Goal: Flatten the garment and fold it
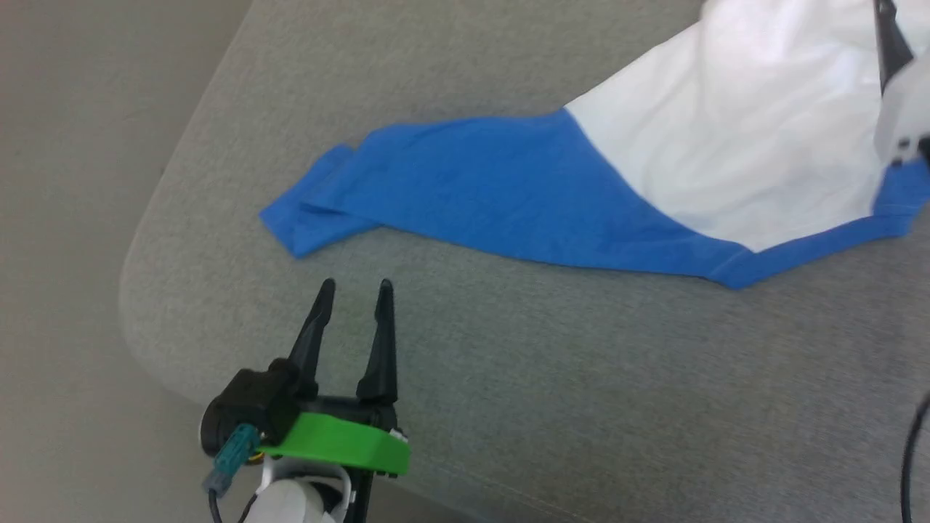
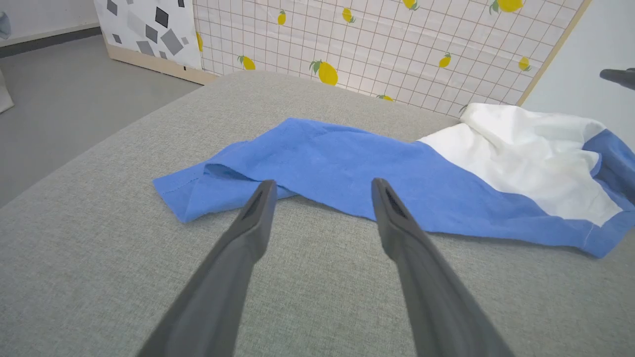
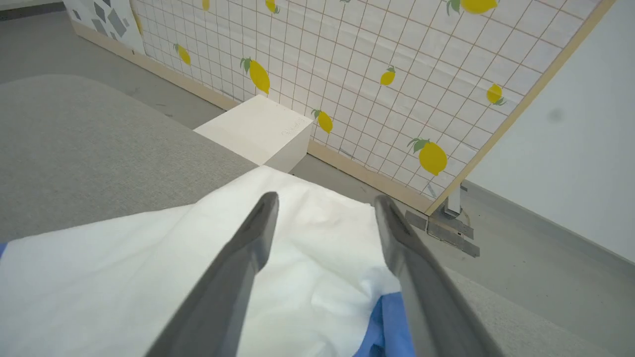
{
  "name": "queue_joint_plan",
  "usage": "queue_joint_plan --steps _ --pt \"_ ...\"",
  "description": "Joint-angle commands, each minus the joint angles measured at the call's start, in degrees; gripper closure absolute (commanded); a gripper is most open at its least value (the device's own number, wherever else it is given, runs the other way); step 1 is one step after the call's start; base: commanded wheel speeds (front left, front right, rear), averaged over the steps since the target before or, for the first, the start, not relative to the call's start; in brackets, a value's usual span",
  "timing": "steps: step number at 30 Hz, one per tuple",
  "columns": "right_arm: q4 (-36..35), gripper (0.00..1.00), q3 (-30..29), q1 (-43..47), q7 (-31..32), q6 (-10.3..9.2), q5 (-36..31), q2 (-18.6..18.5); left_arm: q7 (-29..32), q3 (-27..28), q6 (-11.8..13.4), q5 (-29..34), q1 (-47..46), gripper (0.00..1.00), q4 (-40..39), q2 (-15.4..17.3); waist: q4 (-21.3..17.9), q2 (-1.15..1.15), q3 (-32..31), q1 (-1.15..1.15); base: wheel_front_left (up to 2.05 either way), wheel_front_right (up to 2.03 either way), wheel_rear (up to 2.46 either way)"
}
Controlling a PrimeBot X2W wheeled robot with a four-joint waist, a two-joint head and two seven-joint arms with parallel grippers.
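both our grippers gape wide, gripping nothing
our left gripper (image 1: 356,287) sits just short of the garment (image 1: 581,196) on the grey cushion (image 1: 508,378); our right gripper (image 3: 325,198) is over its white body. the blue sleeve's long axis runs leftward.

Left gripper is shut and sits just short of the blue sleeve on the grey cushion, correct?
No: the left gripper is open, its fingers spread apart, as the left wrist view shows. It does sit just short of the blue sleeve on the grey cushion.
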Motion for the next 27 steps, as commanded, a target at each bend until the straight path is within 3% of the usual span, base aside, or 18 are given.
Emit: queue_joint_plan --steps 1,6,15,18,21,27 --pt "-2.6 0.0 -1.3 3.5 -1.2 -0.09 0.9 0.5 -0.2 0.7 -0.1 1.2 1.0 0.0 -0.1 -0.1 -4.1 0.0 -4.0 -0.01 0.0 0.0 0.0" --pt "-14.0 0.0 -7.1 16.0 -4.6 -0.09 0.9 3.8 -0.2 2.2 -0.6 2.3 2.9 0.0 -0.6 -0.1 -6.6 0.0 -6.2 -0.01 0.0 0.0 0.0" --pt "-31.5 0.0 -15.2 41.6 -11.2 -0.09 -3.6 16.7 -0.2 3.8 -1.3 3.1 6.4 0.0 -0.6 -0.1 -10.4 0.0 -10.0 -0.01 0.0 0.0 0.0" --pt "-33.6 0.0 -15.8 47.9 -13.4 -0.09 -3.2 17.8 -0.2 4.2 -1.4 3.3 8.0 0.0 -0.3 -0.1 -11.7 0.0 -11.3 -0.01 0.0 0.0 0.0" --pt "-32.6 0.0 -15.7 53.0 -14.9 -0.09 2.8 17.9 -0.2 4.8 -1.3 3.5 9.7 0.0 -0.1 -0.1 -13.2 0.0 -12.7 -0.01 0.0 0.0 0.0" --pt "-31.1 0.0 -14.9 56.0 -17.9 -0.09 6.1 18.0 -0.2 6.0 -1.2 5.3 9.2 0.0 -0.1 0.4 -16.6 0.0 -13.7 -0.01 0.0 0.0 0.0"
